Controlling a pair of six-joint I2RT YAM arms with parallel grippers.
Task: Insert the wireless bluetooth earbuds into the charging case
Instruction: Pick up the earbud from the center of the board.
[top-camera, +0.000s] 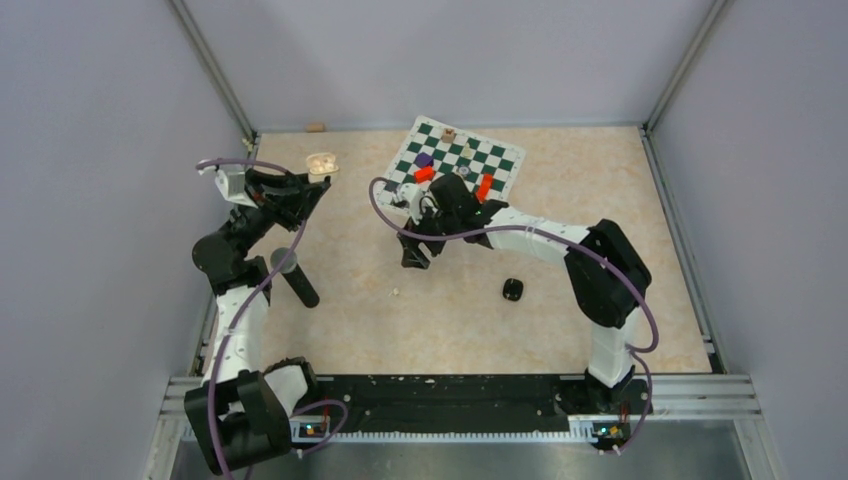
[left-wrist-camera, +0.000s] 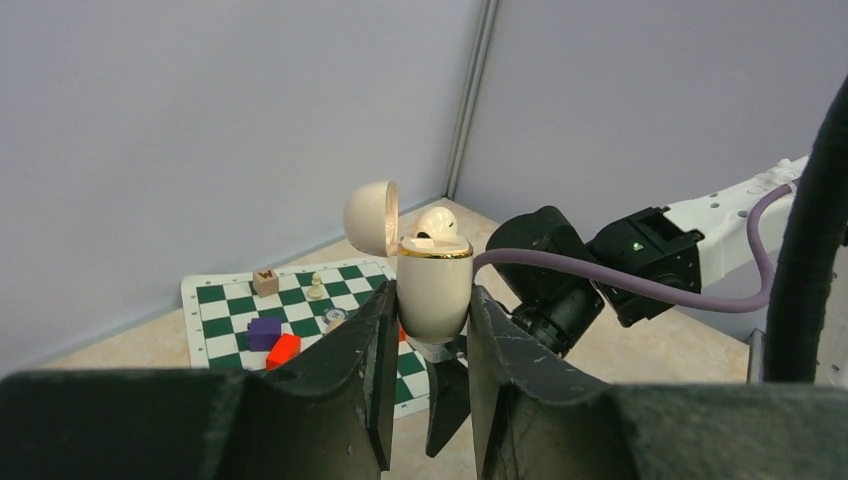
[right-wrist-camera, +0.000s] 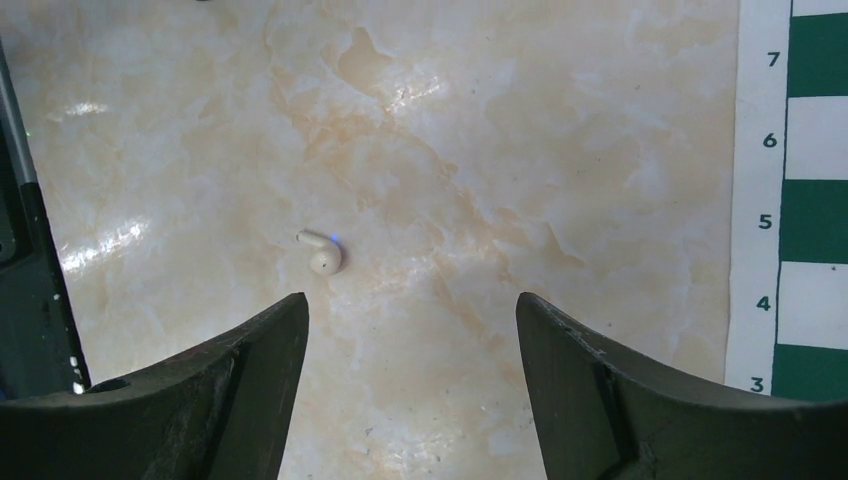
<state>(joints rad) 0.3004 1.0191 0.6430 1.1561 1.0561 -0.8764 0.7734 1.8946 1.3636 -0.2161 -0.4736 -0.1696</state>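
The charging case (left-wrist-camera: 434, 285) is a cream egg-shaped pod with a gold rim, not black. Its lid (left-wrist-camera: 372, 218) stands open. My left gripper (left-wrist-camera: 432, 300) is shut on the case's body and holds it upright in the air at the back left (top-camera: 322, 163). One cream earbud (left-wrist-camera: 437, 222) sits in the top of the case. The other cream earbud (right-wrist-camera: 322, 254) lies on the marble floor, just ahead of my right gripper's left finger; it also shows in the top view (top-camera: 397, 292). My right gripper (right-wrist-camera: 410, 305) is open and empty and points down (top-camera: 414, 258).
A chessboard mat (top-camera: 505, 160) lies at the back centre with a purple block (top-camera: 424, 159), red blocks (top-camera: 484, 187), a wooden cube and a pawn. A small black oval object (top-camera: 513, 289) lies right of centre. A black cylinder (top-camera: 295, 280) lies near the left arm.
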